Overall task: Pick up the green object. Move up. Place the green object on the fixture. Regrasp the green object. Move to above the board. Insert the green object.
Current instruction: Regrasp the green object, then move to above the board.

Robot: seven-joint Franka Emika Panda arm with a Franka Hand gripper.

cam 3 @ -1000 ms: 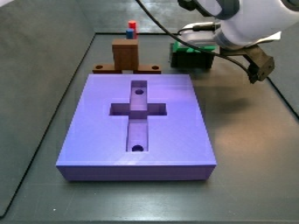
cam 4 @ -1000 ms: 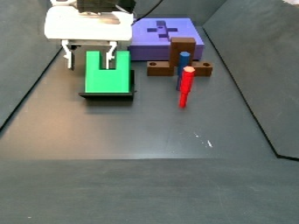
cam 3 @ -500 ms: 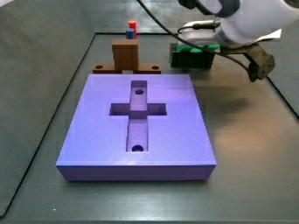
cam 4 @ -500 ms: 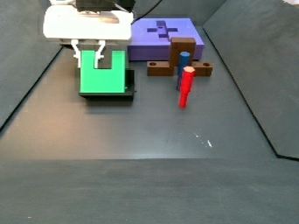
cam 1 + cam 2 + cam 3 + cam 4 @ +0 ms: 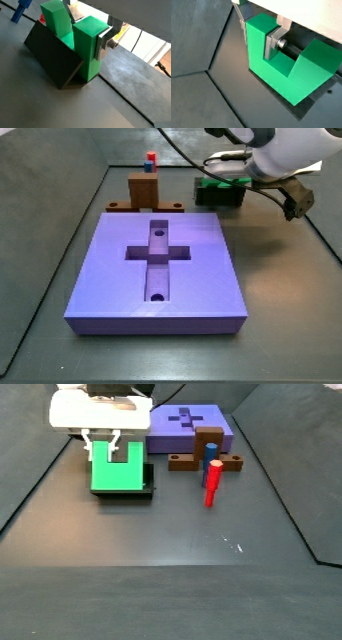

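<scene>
Here the green object (image 5: 118,472) stands in the fixture (image 5: 128,491), prongs up, base down inside the dark holder, well apart from the board (image 5: 191,426), which lies beyond the brown block (image 5: 213,456) and the red and blue pegs (image 5: 210,482). The gripper (image 5: 107,446) sits directly over it, reaching down from above. In the second wrist view a silver finger (image 5: 273,42) lies flat against the inner face of one prong, with its dark pad on the green; its partner is hidden behind that prong. I judge the jaws closed on this single prong, so this is the regrasp on the fixture. The relation that matters is that the prongs run vertically, in line with the fingers, so a straight lift should clear the low walls. In a side view the object (image 5: 221,190) shows partly behind the arm.
</scene>
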